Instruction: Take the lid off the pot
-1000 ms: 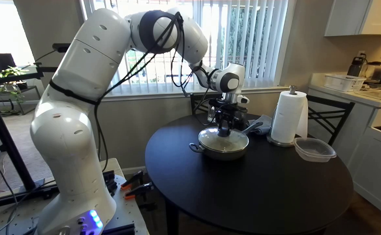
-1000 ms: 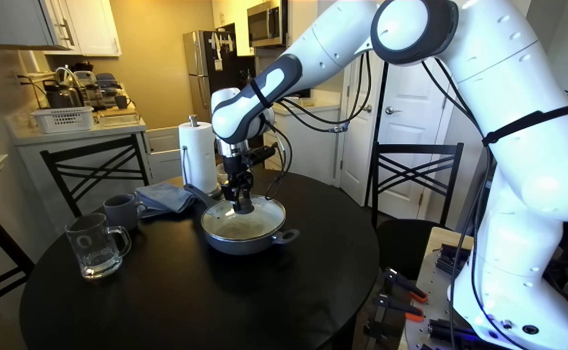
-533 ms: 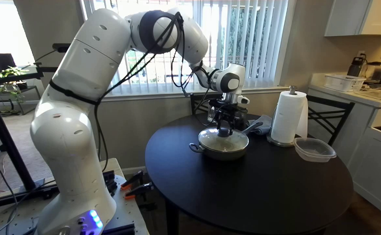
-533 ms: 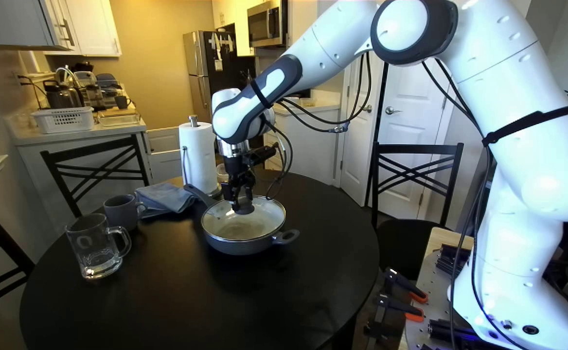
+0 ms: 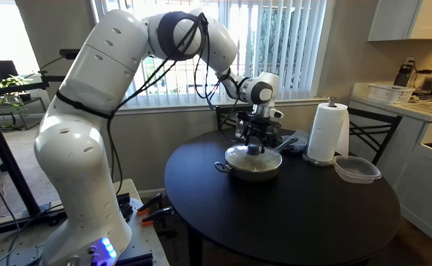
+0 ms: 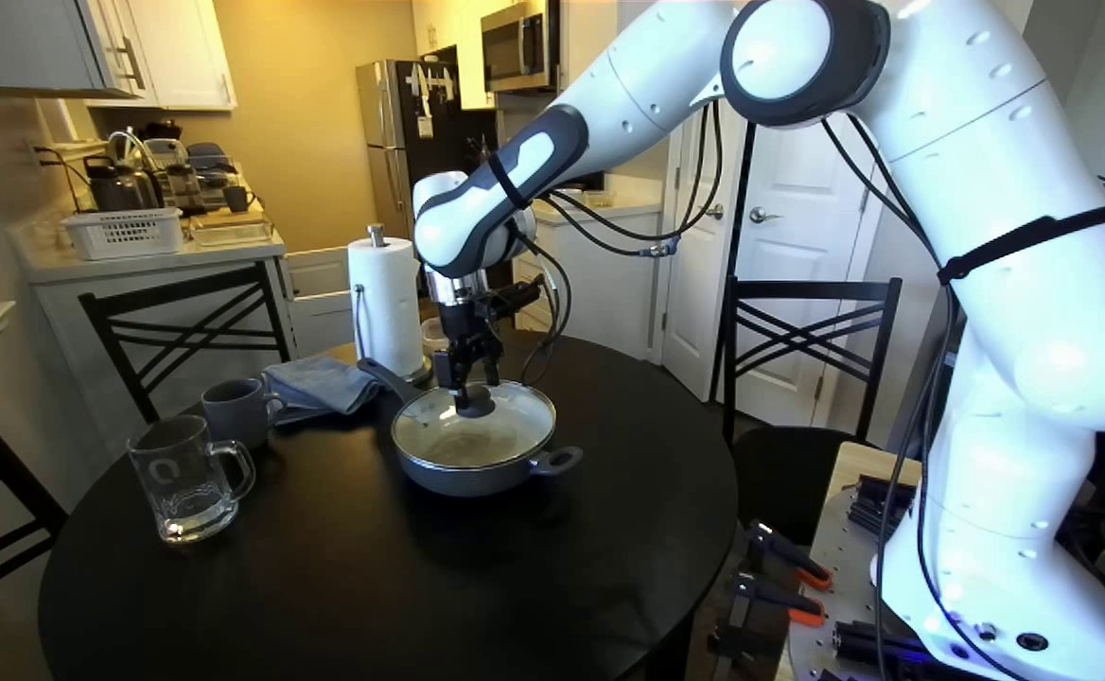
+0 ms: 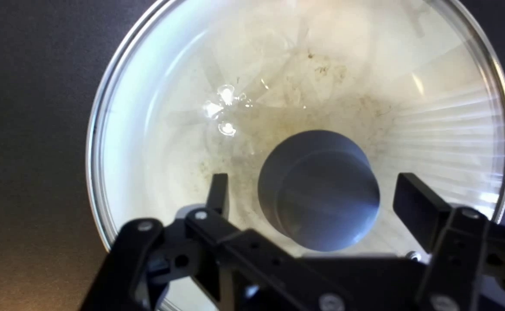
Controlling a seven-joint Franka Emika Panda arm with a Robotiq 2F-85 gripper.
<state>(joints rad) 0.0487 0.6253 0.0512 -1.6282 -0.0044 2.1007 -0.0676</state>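
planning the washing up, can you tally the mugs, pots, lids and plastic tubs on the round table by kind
Mugs: 2 (glass mug, grey mug)
Pot: 1
Lid: 1
Plastic tub: 1
Total: 5

The lid (image 7: 274, 116) is glossy clear glass with a shiny metal rim (image 7: 94, 147) and a smooth knob (image 7: 326, 203) of soft sheen; the pot (image 6: 467, 480) looks matt outside. The gripper (image 7: 314, 192) is mostly matt, the tabletop (image 5: 293, 221) smooth satin, the towel roll (image 5: 326, 133) paper, the napkin (image 6: 324, 383) cloth, the tub (image 5: 356, 171) clear plastic.
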